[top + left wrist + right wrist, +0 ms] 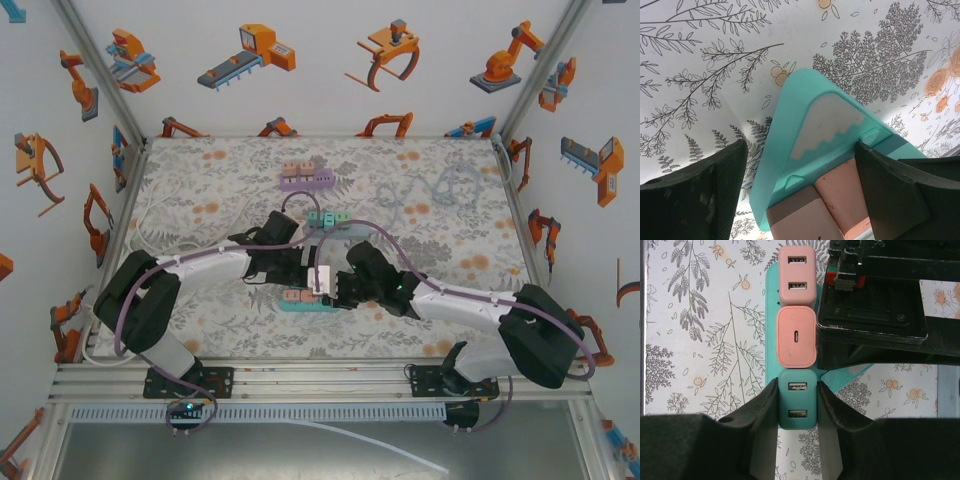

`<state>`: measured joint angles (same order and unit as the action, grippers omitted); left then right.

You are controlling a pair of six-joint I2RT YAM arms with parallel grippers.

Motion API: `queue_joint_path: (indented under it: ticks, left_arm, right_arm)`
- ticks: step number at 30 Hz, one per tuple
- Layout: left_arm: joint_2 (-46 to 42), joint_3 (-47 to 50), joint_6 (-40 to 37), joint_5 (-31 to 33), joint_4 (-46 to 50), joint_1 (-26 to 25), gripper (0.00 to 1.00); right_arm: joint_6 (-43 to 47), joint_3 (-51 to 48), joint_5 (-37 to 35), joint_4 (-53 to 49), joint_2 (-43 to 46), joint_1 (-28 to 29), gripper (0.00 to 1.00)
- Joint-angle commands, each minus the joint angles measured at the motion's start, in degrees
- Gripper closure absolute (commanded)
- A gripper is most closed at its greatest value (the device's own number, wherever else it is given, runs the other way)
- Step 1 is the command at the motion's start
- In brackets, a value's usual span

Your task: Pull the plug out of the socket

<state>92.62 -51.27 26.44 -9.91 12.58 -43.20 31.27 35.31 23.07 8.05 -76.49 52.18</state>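
Three blocky charger plugs stand in a row, each touching the next, on a turquoise plastic power strip [771, 315]. The strip lies flat on the floral-printed bench [200, 180], around the middle and a little toward the arms. The plug being worked on is the teal-green block with two USB ports [797, 407], at the end of the row nearest the right arm. Next to it is a salmon block with a single oval port [796, 337], and beyond that a pale pink block with two ports [797, 275].

The right arm's black padded fingers [762, 430] are clenched on the teal-green plug, one pad flat on each side. The plug appears level with its neighbours, so it looks fully seated.

In the left wrist view, the left arm's fingers [700, 195] are spread wide on either side of the strip's tapered end [805, 150]. A gap shows on one side, so they bracket the strip without squeezing it. The left arm's black wrist housing [875, 305] hangs just beside the row.

The grasp looks finished and the pull not yet begun. The next move probably calls for drawing the plug straight up along its prongs without rocking into the salmon block. Because the strip is not clamped, it could lift with the plug, so the left fingers likely need to close or press down first.
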Motion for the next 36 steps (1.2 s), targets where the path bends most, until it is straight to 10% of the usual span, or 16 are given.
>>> queue_joint_path:
  ticks: [1, 36]
  left_arm:
    - [5.66, 3.28, -1.99, 10.91, 7.24, -0.04, 0.21]
    - [9.61, 6.27, 1.6, 18.96, 9.55, -2.5, 0.29]
  right_arm:
    - [-3.07, 2.1, 2.92, 6.41, 1.75, 0.59, 0.87]
    - [-4.64, 6.01, -0.22, 0.61, 5.84, 1.28, 0.9]
